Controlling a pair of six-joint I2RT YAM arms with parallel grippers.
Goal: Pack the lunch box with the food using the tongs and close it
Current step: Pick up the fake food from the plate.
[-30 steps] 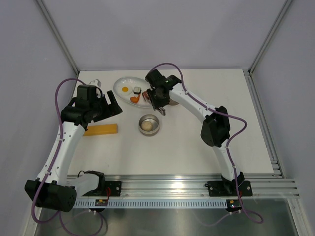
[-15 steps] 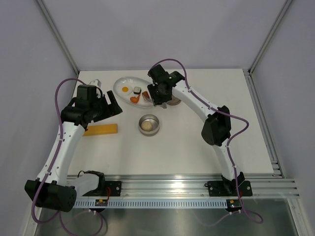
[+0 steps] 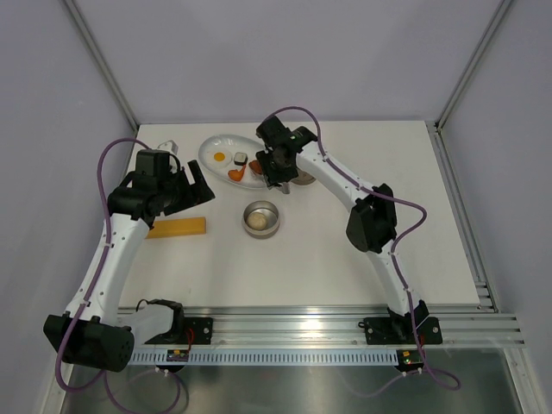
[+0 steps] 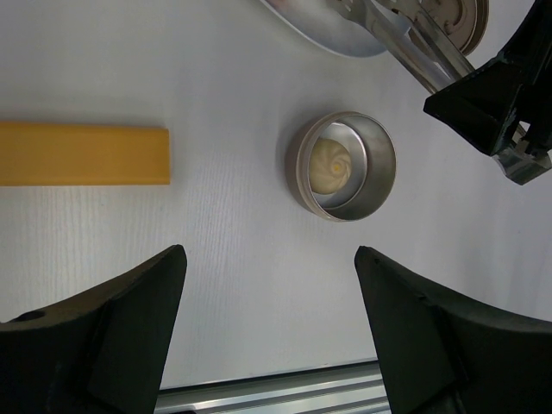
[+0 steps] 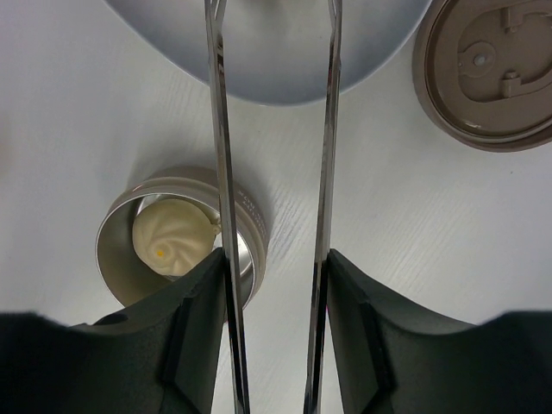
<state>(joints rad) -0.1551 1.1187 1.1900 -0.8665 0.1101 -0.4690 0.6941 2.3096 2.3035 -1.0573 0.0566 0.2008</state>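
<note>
1. The right claw (image 3: 278, 172) is clamped on the tongs (image 5: 217, 129), with one finger pressing each slim arm from outside. The two arms stand apart. Nothing shows between them along the stretch the wrist view gives, and their tips run off the top of that view.
2. The lunch box (image 5: 110, 233) sits on the table just behind that claw's reach, partly under one tong arm. The beige ball (image 5: 172, 237) is already inside. Its lid (image 5: 483, 69) lies flat on the other side of the claw, apart from the tin.
3. Ahead of the claw is the white plate (image 5: 276, 60). From above, the sausage (image 3: 256, 169) and the orange chunk (image 3: 233, 177) lie just beside the claw. The sushi roll (image 3: 241, 157) and the fried egg (image 3: 219, 157) lie farther off on the plate.
4. I'd judge the step in hand to be fetching a second piece, with one in the tin and four left on the plate.
5. The next move calls for lowering the tong tips around the nearest piece. Then the claw must squeeze gently enough that the piece doesn't squirt out, and swing back over the tin.
6. The left claw (image 4: 269, 252) is spread wide and empty. It hangs above the table with the tin out ahead of it and a yellow block (image 4: 82, 153) off to one side.
</note>
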